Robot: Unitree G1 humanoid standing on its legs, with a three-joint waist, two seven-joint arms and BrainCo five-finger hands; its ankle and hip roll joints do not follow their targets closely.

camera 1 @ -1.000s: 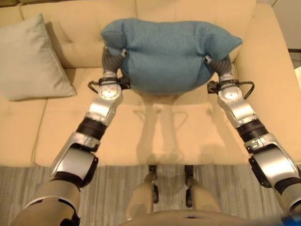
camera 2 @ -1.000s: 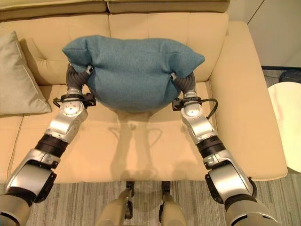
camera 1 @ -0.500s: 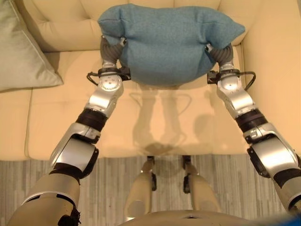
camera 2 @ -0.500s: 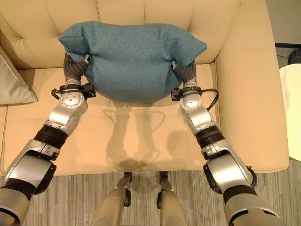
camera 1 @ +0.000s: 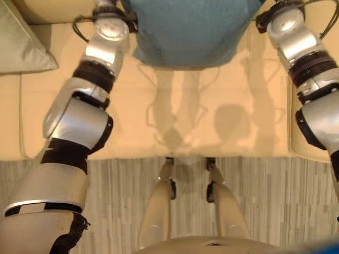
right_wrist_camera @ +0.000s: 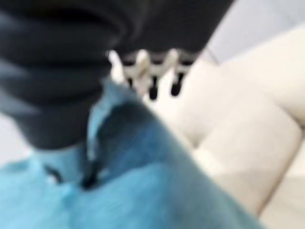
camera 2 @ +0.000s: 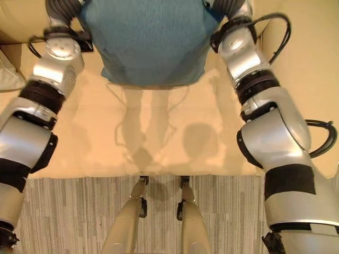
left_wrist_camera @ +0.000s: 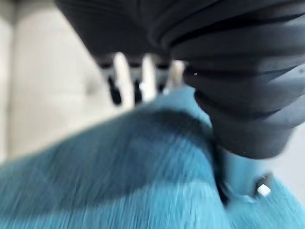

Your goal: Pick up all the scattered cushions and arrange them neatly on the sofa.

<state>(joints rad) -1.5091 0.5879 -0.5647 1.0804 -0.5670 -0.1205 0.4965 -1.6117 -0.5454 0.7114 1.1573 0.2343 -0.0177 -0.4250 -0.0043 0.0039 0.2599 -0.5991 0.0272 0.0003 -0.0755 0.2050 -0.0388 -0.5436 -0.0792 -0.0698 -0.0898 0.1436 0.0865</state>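
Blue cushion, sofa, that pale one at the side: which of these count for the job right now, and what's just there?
In the job:
- blue cushion, being set down between both hands on the seat
- left hand and right hand, one at each side of it
- sofa, where it goes
- pale cushion, on the seat at the robot's left

Just there:
- striped rug in front of the sofa

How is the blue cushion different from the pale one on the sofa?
The blue cushion is teal; the pale cushion is greyish-green. The blue cushion is being set down on the sofa seat between the left hand and right hand, while the pale cushion lies on the sofa at its left, with no hand on it. Both are soft fabric cushions.
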